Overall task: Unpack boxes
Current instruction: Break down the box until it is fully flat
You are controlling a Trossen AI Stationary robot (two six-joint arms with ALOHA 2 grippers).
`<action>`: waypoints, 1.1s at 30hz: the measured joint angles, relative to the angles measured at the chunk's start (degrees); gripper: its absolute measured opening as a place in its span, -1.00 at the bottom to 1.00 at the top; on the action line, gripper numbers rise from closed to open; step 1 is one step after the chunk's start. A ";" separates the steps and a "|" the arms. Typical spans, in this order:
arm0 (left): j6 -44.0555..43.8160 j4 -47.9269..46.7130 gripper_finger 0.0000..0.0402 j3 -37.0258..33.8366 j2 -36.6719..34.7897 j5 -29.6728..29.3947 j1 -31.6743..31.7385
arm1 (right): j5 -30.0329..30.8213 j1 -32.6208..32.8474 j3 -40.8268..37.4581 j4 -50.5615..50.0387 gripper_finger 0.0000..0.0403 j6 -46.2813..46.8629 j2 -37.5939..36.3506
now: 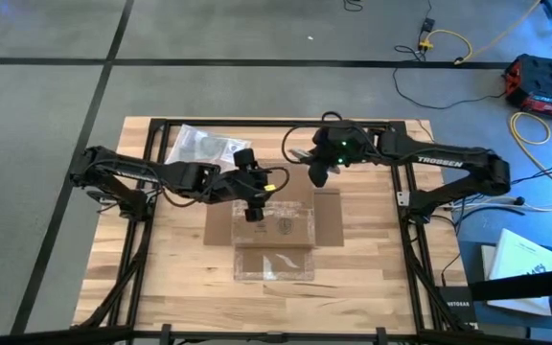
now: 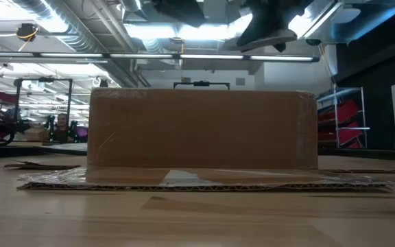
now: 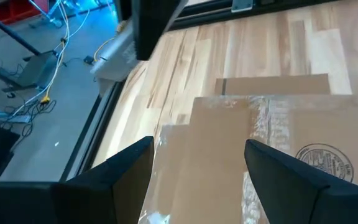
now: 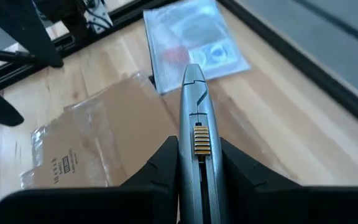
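Observation:
The shallow brown cardboard box (image 1: 274,225) lies in the middle of the table with its flaps spread flat on the wood and shiny tape strips across it; the low view shows its near wall (image 2: 201,130). My left gripper (image 1: 254,209) hovers open above the box's left part, nothing between its fingers (image 3: 197,168). My right gripper (image 1: 316,172) hangs above the box's far edge, shut on a slim grey cutter (image 4: 194,124) with a yellow slider. My right gripper pinches the grey cutter's body (image 4: 196,155) between its two fingers, one on each flat side. The fingers slant down from the table's far right and lie along the tool. Its front end (image 4: 192,78) sticks out past the fingertips, clear of box and table.
A clear, silvery plastic bag (image 1: 204,146) lies flat at the table's far left, beyond the box (image 4: 191,43). The black frame rail (image 1: 276,123) runs along the far edge. Bare wood shows near the front edge (image 1: 276,307). Cables lie on the floor beyond.

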 joint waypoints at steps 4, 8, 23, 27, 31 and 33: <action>0.90 0.57 0.19 0.00 0.00 0.22 -0.09 | 0.60 0.00 0.00 -0.05 -0.71 -0.93 -0.26; 1.55 1.30 0.19 0.00 0.00 0.20 -0.09 | 0.76 0.89 0.00 -0.88 -0.71 -10.77 -0.26; -1.09 1.45 0.19 0.00 0.02 0.20 -0.09 | 8.59 6.05 0.00 -0.89 -0.71 -14.17 -0.24; -1.18 1.43 0.19 0.00 0.02 0.20 -0.09 | 9.42 6.03 0.00 -0.91 -0.71 -14.18 -0.24; -2.53 0.87 0.19 0.00 0.02 0.20 -0.66 | 13.50 6.01 0.00 -0.91 -0.71 -13.82 -0.24; -3.18 -0.83 0.19 0.00 0.02 0.19 -0.94 | 13.90 6.01 0.00 -0.91 -0.71 -13.82 -0.24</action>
